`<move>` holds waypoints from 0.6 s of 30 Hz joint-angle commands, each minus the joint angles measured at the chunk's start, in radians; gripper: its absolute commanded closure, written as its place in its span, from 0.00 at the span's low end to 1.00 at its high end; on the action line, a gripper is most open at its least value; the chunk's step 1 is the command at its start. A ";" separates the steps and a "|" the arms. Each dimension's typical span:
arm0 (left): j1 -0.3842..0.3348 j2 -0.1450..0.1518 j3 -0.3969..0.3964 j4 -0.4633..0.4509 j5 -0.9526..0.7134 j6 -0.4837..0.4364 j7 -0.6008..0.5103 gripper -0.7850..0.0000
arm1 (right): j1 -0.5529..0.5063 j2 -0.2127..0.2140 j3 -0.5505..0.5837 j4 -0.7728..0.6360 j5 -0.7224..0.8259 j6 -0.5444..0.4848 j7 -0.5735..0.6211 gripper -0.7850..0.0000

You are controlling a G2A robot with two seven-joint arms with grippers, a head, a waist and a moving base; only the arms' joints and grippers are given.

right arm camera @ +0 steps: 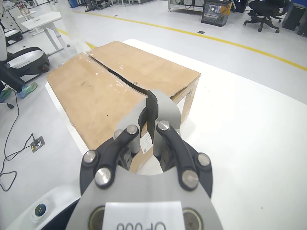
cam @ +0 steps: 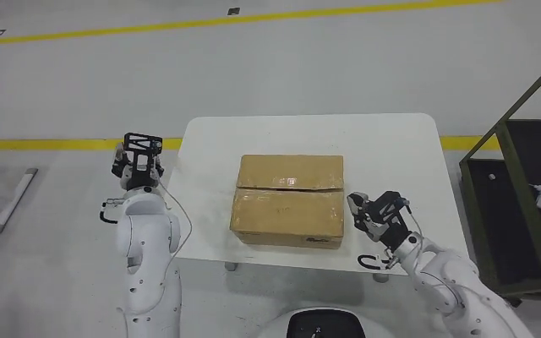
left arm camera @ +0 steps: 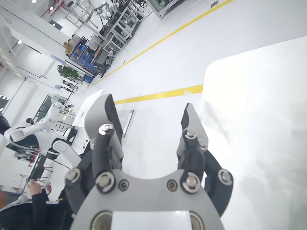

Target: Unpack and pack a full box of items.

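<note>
A brown cardboard box [cam: 290,199] lies in the middle of the white table [cam: 397,152], its two top flaps folded down with a seam between them. The right wrist view shows the box [right arm camera: 100,92] from one end, the flaps slightly parted along the seam. My right gripper [cam: 363,213] hovers just off the box's right end near the front edge, shut with nothing between its fingers [right arm camera: 150,107]. My left gripper [cam: 138,160] hangs off the table's left edge, open and empty, seen as [left arm camera: 148,118] in its own view over the floor beside the table [left arm camera: 251,111].
A dark metal cart [cam: 507,211] stands off the table's right side. Yellow floor lines [cam: 59,144] run behind and beside the table. The table surface around the box is bare white.
</note>
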 commanded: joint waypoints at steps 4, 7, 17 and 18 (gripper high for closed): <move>0.019 0.004 -0.018 -0.035 0.032 -0.013 -0.021 0.00 | -0.010 0.001 0.016 -0.008 0.016 0.004 -0.004 1.00; 0.038 0.005 -0.003 -0.064 0.028 -0.040 -0.009 0.00 | -0.026 0.003 0.041 -0.019 0.028 0.006 -0.013 1.00; 0.152 -0.013 0.206 -0.169 -0.185 -0.164 0.020 0.00 | -0.145 0.019 0.183 -0.049 0.032 -0.008 -0.058 1.00; 0.160 -0.014 0.242 -0.171 -0.189 -0.189 0.034 0.00 | -0.159 0.021 0.197 -0.048 0.035 -0.013 -0.063 1.00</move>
